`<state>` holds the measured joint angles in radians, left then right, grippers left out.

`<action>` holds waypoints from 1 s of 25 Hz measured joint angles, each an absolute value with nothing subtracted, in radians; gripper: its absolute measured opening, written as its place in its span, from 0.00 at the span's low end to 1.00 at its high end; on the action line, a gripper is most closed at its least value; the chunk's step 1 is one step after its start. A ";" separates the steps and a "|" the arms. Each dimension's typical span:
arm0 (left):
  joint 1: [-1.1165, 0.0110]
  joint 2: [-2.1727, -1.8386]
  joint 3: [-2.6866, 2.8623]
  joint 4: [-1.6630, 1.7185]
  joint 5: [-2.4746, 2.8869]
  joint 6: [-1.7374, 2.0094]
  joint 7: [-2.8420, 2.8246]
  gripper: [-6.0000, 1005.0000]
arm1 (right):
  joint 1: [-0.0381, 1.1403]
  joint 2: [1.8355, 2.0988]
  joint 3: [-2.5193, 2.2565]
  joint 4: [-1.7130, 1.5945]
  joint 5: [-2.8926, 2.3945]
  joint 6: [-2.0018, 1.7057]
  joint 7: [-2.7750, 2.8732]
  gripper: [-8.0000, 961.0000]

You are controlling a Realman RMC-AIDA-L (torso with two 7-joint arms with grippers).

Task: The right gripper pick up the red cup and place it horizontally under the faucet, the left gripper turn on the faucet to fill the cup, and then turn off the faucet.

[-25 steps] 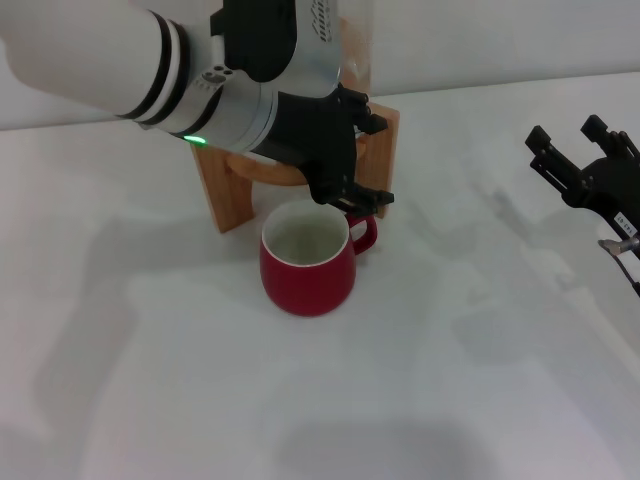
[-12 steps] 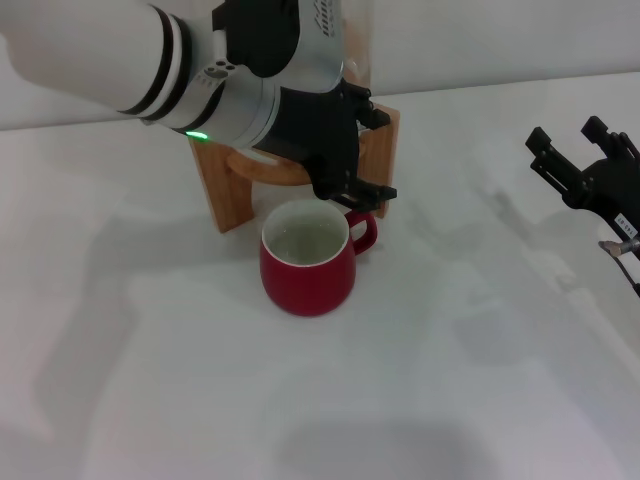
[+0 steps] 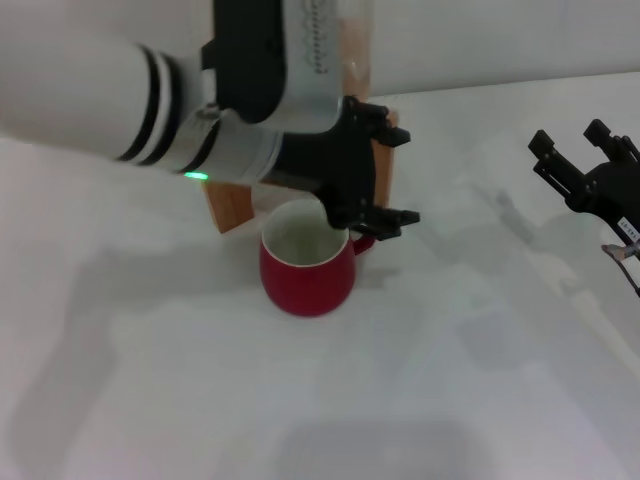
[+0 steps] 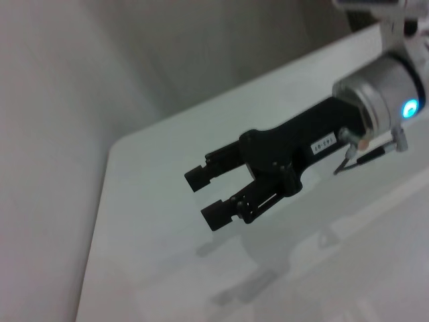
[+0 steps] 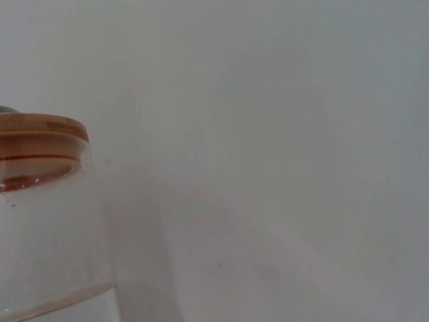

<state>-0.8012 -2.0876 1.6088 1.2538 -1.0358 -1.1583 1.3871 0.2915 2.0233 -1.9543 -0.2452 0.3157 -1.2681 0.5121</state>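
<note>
The red cup [image 3: 305, 272] stands upright on the white table, white inside showing, its handle toward the right. My left gripper [image 3: 393, 170] hangs just behind and over the cup's back rim, open, one finger tip near the handle, the other up by the wooden stand [image 3: 228, 208]. The faucet is hidden behind my left arm. My right gripper [image 3: 583, 160] waits at the table's far right, well away from the cup, open and holding nothing; the left wrist view also shows the right gripper [image 4: 209, 194] with its fingers apart.
A glass water jar [image 3: 355, 45] sits on the wooden stand behind the cup; the right wrist view shows the jar's wooden lid [image 5: 40, 134] against a blank wall. White table [image 3: 450, 400] stretches in front and to the right.
My left arm has swung forward and to the right, its claw now slightly higher and over the cup's back rim and handle. The cup and the right gripper stay put.
</note>
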 joint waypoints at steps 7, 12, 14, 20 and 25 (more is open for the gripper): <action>-0.511 -2.087 1.616 1.478 -1.164 -1.093 1.403 0.81 | 0.296 2.023 -1.981 -0.247 0.312 -1.265 0.508 0.89; -0.296 -2.086 1.613 1.576 -1.303 -1.014 1.484 0.81 | 0.298 2.023 -1.999 -0.247 0.311 -1.264 0.505 0.89; -0.211 -2.086 1.610 1.600 -1.371 -0.987 1.526 0.81 | 0.299 2.023 -2.005 -0.246 0.310 -1.264 0.505 0.89; 0.027 -2.087 1.649 1.611 -1.607 -0.897 1.719 0.81 | 0.299 2.022 -2.014 -0.249 0.310 -1.266 0.481 0.89; 0.168 -2.089 1.706 1.560 -1.847 -0.803 1.967 0.81 | 0.320 2.020 -2.007 -0.257 0.311 -1.262 0.410 0.89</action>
